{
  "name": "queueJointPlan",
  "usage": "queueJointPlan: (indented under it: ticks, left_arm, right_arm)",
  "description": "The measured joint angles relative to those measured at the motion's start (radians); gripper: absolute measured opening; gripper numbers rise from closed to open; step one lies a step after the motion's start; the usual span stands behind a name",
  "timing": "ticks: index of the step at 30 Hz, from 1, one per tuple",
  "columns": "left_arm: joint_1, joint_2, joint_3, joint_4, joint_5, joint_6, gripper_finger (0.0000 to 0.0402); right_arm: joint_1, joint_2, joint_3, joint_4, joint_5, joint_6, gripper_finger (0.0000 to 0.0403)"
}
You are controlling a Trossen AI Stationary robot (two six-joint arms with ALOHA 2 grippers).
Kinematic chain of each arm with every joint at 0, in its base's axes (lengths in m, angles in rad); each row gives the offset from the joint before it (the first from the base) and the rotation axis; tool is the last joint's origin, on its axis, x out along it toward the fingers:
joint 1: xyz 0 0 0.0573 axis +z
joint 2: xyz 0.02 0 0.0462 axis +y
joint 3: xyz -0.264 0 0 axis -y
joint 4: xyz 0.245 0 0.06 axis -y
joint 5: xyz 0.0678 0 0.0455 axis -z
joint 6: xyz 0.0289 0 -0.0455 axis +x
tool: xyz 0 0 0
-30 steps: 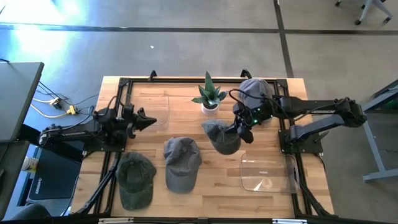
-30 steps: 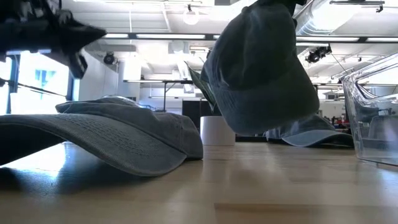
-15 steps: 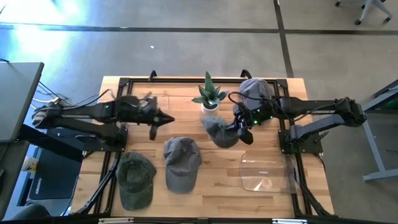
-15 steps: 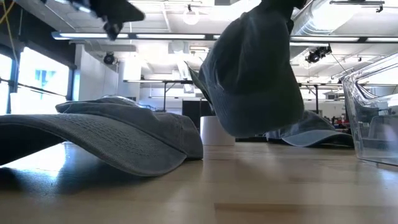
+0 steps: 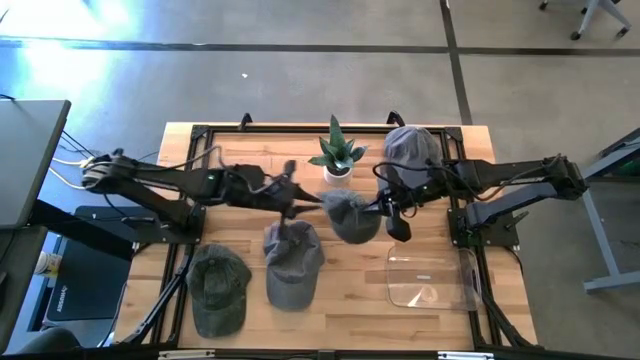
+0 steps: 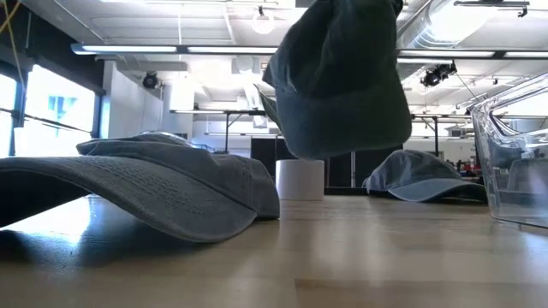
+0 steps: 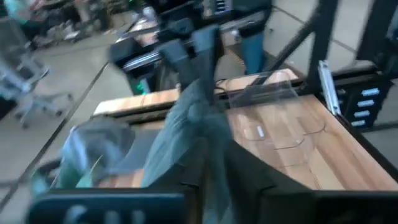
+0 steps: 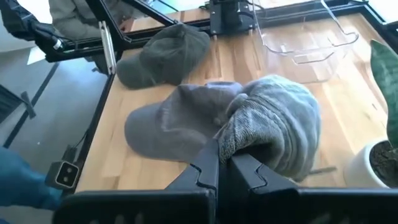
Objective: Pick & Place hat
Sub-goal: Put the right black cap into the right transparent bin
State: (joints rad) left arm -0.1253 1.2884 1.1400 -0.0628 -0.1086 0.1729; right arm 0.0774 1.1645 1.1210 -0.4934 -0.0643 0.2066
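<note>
Held hat (image 5: 352,216): grey-green cap, lifted clear of the desk (image 5: 350,290), hanging brim-down from the right pincer (image 5: 384,207). In the low view it (image 6: 338,81) dangles above the wood, long axis near vertical, lower edge level with the top of the white pot (image 6: 300,179) behind it. In the right wrist view the fabric (image 8: 267,134) is bunched, pinched between that pincer's fingers (image 8: 204,169), which are clamped tight on it.

Left pincer (image 5: 300,205): reached in from the opposite side, just beside the hanging hat; contact cannot be told. Its fingers stand slightly apart; in the left wrist view the cloth (image 7: 186,146) fills the space ahead of it.

Second hat (image 5: 292,262): flat on the desk, below the left pincer, brim toward the front edge.

Third hat (image 5: 218,288): flat, beyond the second, away from both pincers.

Fourth hat (image 5: 410,148): at the back edge, behind the right pincer.

Potted plant (image 5: 337,155): behind and between the two pincers.

Clear tray (image 5: 428,278): front of the right pincer, on the desk.
</note>
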Motion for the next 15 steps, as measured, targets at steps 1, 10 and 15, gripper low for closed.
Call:
queueJointPlan:
  ticks: [1, 10, 15]
  left_arm:
    - [0.0, 0.028, 0.017, 0.017, 0.007, 0.01, 0.008]
    - [0.0, 0.275, 0.15, 0.092, -0.147, 0.059, 0.0247]
    - [0.0, 0.323, 0.168, 0.069, -0.284, 0.057, 0.0255]
  right_arm:
    - [0.003, 0.0, 0.0, 0.0, 0.0, -0.005, 0.0002]
    - [0.002, -0.019, 0.013, 0.005, -0.007, 0.002, 0.0002]
    - [0.003, -0.026, 0.041, -0.003, -0.021, 0.004, 0.0006]
